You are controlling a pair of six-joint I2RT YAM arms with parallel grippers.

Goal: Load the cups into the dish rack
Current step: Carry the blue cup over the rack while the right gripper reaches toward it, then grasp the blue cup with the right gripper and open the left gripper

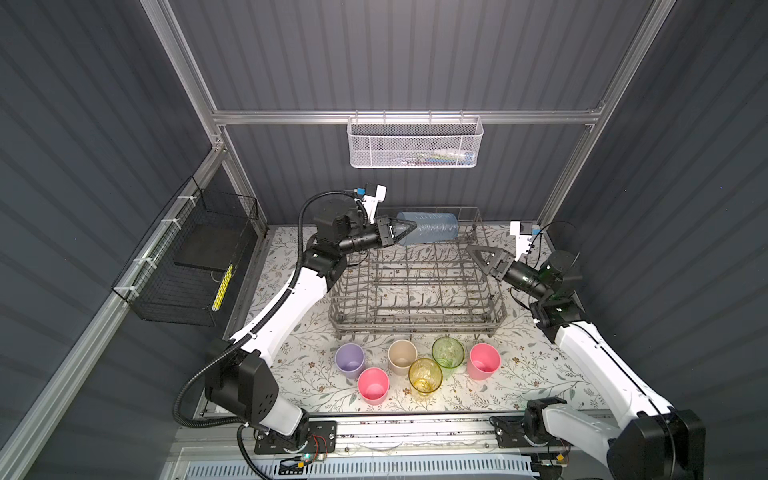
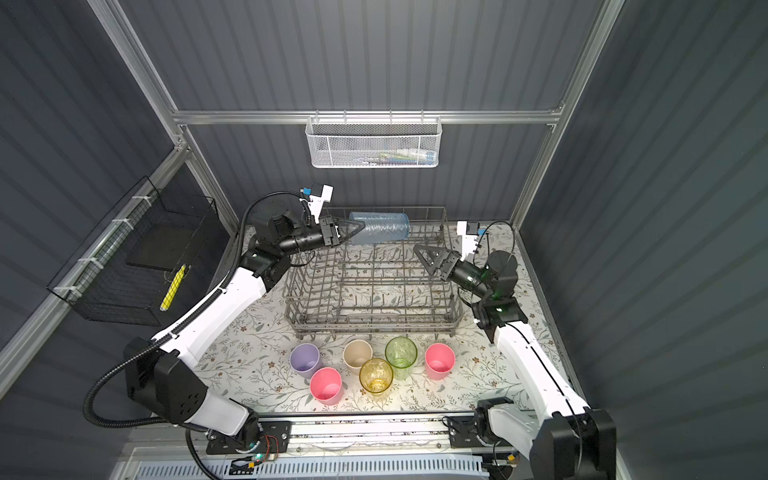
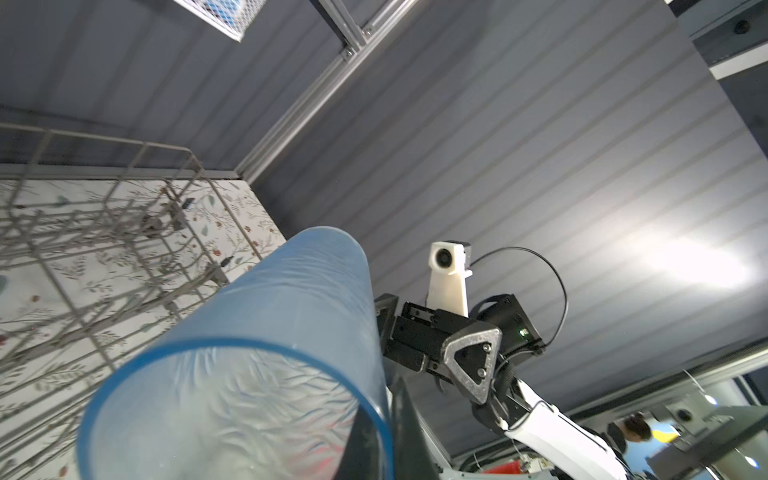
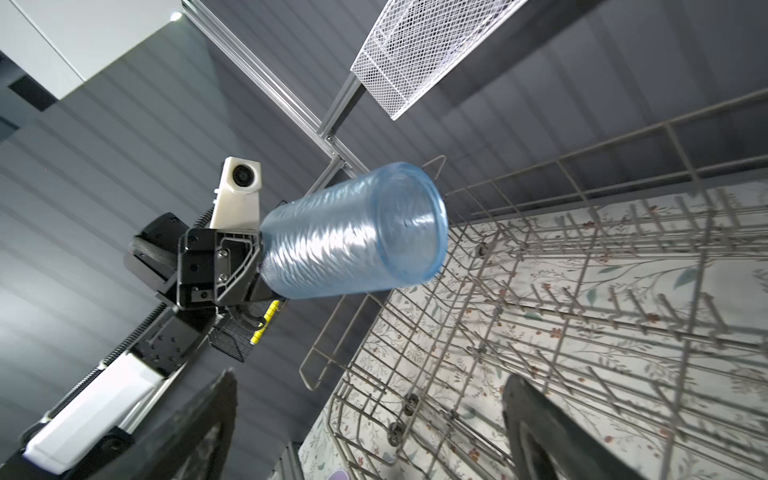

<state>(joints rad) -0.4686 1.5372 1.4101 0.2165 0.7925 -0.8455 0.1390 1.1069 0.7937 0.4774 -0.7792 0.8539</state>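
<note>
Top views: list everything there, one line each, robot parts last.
dish rack: 1, grey wire, centre, behind the standing cups
grey-blue cup: 1, see-through grey-blue, held sideways over the rack's far middle
lilac cup: 1, lilac, upright before the rack, left end
pink cups: 2, pink, front left and right end of that group
beige cup: 1, beige, group's middle
amber cup: 1, see-through amber, front middle
green cup: 1, see-through green, right of beige
white mesh basket: 1, white, back rail
black wire basket: 1, black, left wall
left gripper: 1, black, shut on grey-blue cup
right gripper: 1, black, open, rack's right side
</note>
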